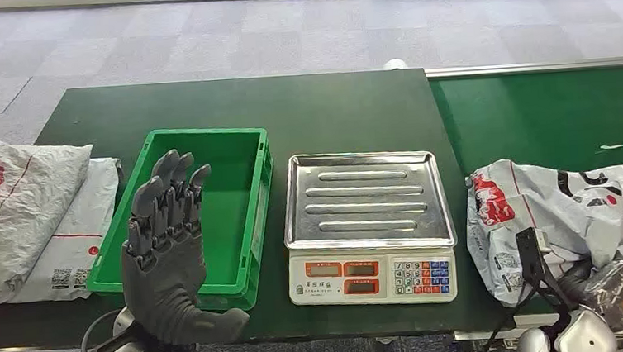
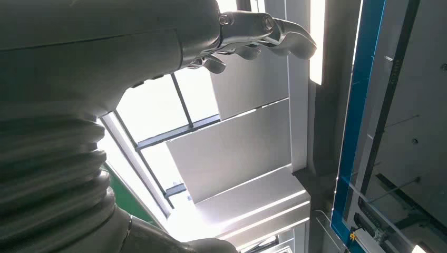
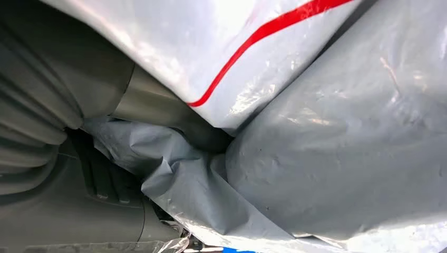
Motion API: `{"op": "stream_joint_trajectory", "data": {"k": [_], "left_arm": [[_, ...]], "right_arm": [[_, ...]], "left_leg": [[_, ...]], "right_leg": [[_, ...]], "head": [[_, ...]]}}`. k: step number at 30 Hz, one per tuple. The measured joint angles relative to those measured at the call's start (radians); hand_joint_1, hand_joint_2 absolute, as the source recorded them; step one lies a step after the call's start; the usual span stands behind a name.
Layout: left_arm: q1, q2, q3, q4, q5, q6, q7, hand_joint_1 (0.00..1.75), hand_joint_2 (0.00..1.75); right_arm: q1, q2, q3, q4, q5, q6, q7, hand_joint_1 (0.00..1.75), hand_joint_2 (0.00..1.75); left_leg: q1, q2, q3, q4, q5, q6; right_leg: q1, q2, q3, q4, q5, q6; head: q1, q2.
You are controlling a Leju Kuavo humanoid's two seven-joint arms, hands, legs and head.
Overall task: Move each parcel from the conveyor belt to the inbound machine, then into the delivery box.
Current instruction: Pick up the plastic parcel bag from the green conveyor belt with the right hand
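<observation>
the right hand is buried in the grey parcel on the belt, grip unclear, ready for the scale, while the left hand waits spread and empty by the green box.

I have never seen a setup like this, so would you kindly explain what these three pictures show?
A humanoid robot sorts parcels. The wide picture is from its head; the others are from wrist cameras. Its left hand is raised, fingers apart, empty, in front of the green crate. Centre stands a scale, its tray bare. On the conveyor belt at right lies a grey parcel; the right hand presses against it, grip unclear. Two more parcels lie far left.
</observation>
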Motion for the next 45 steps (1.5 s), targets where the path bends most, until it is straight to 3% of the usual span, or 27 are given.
{"op": "stream_joint_trajectory", "data": {"k": [13,15,18,21,25,31,40,45], "left_arm": [[0.005,-0.003,0.000,-0.001,-0.011,-0.006,0.000,0.00,1.75],[0.009,-0.006,0.001,-0.005,-0.015,-0.008,0.000,0.00,1.75],[0.016,-0.008,0.001,-0.014,-0.018,-0.008,0.000,0.00,1.75],[0.016,-0.010,0.001,-0.016,-0.019,-0.008,0.000,0.00,1.75],[0.013,-0.017,0.001,-0.011,-0.018,-0.002,0.000,0.00,1.75],[0.009,-0.018,0.001,-0.006,-0.011,0.004,0.000,0.00,1.75],[0.009,-0.019,0.000,-0.005,-0.002,0.013,0.000,0.00,1.75],[-0.002,-0.018,-0.001,-0.003,-0.002,0.026,0.000,0.00,1.75]], "right_arm": [[-0.001,0.004,-0.036,0.027,0.001,-0.018,-0.035,1.75,1.75],[-0.003,0.011,-0.036,0.021,-0.017,-0.102,-0.104,1.75,1.75],[-0.004,0.039,-0.015,-0.045,-0.077,-0.263,-0.294,1.75,1.75],[-0.006,0.102,0.033,-0.220,-0.058,-0.308,-0.456,1.75,1.75],[-0.013,0.164,0.130,-0.444,-0.002,-0.315,-0.495,1.75,1.75],[-0.022,0.173,0.233,-0.577,0.002,-0.313,-0.559,1.75,1.75],[-0.031,0.173,0.311,-0.601,0.002,-0.306,-0.539,1.75,1.75],[-0.058,0.140,0.457,-0.429,0.002,-0.197,-0.351,1.75,1.75]], "left_leg": [[0.000,0.000,0.000,0.000,0.000,0.000],[0.000,0.000,-0.001,0.000,0.000,0.000],[0.000,0.000,-0.001,0.000,0.000,0.000],[0.000,0.000,0.000,0.000,0.001,-0.001],[0.003,0.000,0.000,0.000,0.001,-0.001],[0.002,0.001,0.000,0.000,0.000,-0.001],[0.002,0.000,0.001,0.000,0.000,-0.001],[0.003,0.002,0.001,0.000,0.000,-0.002]], "right_leg": [[0.000,0.000,0.000,0.000,0.000,0.000],[0.000,0.000,0.000,0.000,0.000,0.000],[0.000,0.000,0.000,0.000,0.000,0.000],[0.001,0.000,-0.001,0.000,0.000,0.000],[0.003,-0.001,0.000,0.001,-0.001,-0.001],[0.002,0.000,0.000,0.000,-0.001,-0.001],[0.002,0.000,0.001,0.000,-0.001,-0.002],[0.003,0.001,0.001,0.000,0.000,-0.002]], "head": [[0.000,0.000],[0.000,0.000],[0.000,0.000],[0.000,0.000],[0.000,0.000],[0.000,0.000],[0.000,0.000],[0.000,0.000]]}}
